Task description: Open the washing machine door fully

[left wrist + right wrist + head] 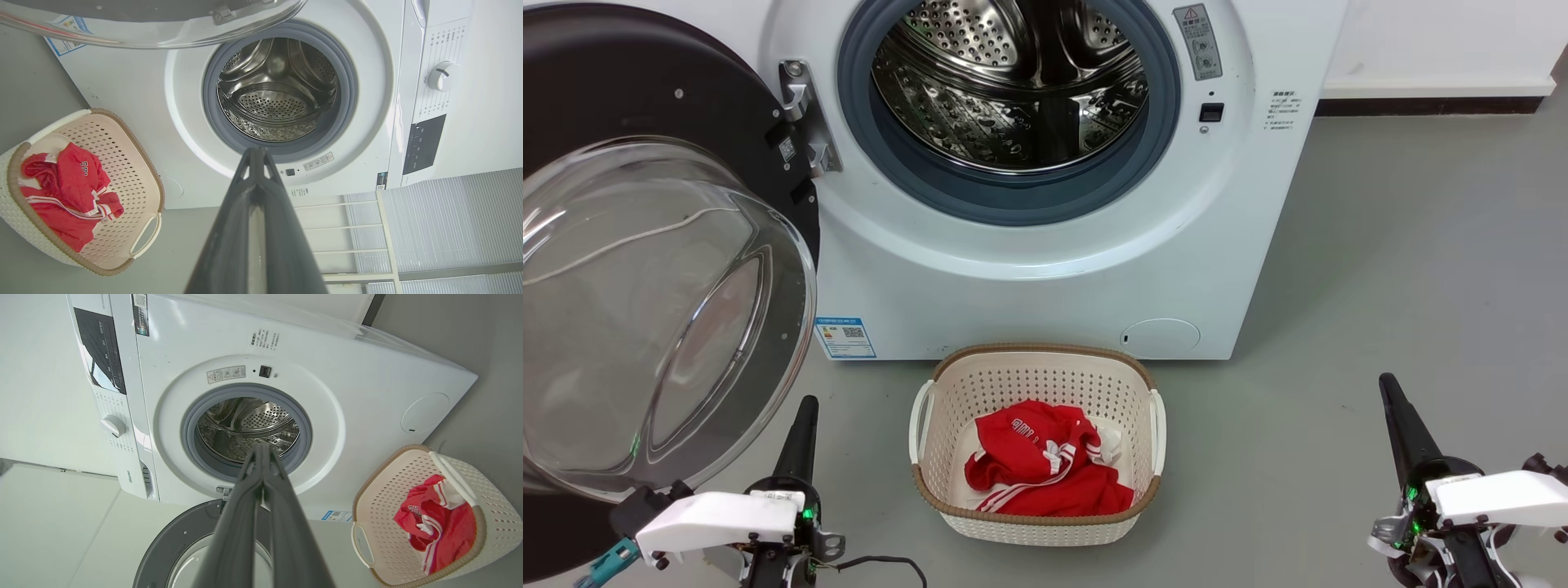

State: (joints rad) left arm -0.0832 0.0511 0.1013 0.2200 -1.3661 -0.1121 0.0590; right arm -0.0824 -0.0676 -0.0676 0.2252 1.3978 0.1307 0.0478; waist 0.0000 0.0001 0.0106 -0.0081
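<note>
Where the washing machine door (645, 269) stands swung wide, a gentle outward nudge is advised from the left gripper (806, 406), fingers together, empty; right gripper (1388, 385) likewise.

head looks down; both wrists face the washing machine (1029, 302)
</note>
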